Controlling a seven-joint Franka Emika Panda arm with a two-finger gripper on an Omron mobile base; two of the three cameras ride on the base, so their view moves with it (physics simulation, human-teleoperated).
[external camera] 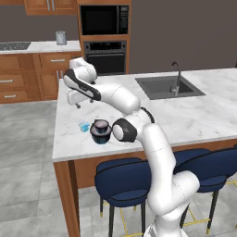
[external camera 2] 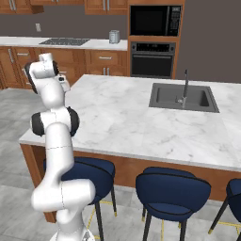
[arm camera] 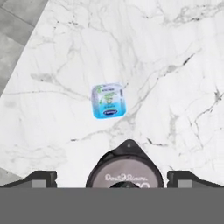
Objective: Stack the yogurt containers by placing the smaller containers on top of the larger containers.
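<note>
Gripper is seen at the bottom edge of the hand view, its two dark fingertips set far apart at lower left and lower right, jaws wide and nothing held between them. Directly between the tips, at the bottom centre of the frame, the dark tub is cut off by the edge. Its top face is grey with script lettering, and whether that is a lid or the pale inside cannot be told, so any contents are hidden. In the left base view this dark shape looks two-tiered, as if a smaller dark tub were already seated on the wider one, but that is judged, not clearly seen. Further up the frame, slightly left of centre and apart from the dark tub, the light-blue cup is found standing on the marble counter. It is seen from above as a rounded square, turned a little in the frame, with no marked long axis, and a printed top closes it, so nothing inside is shown. The coming move is judged to turn on this offset: the cup lies ahead of the hand, beyond the dark tub, and must be reached before it can be brought back. Grey floor is glimpsed at upper left.
</note>
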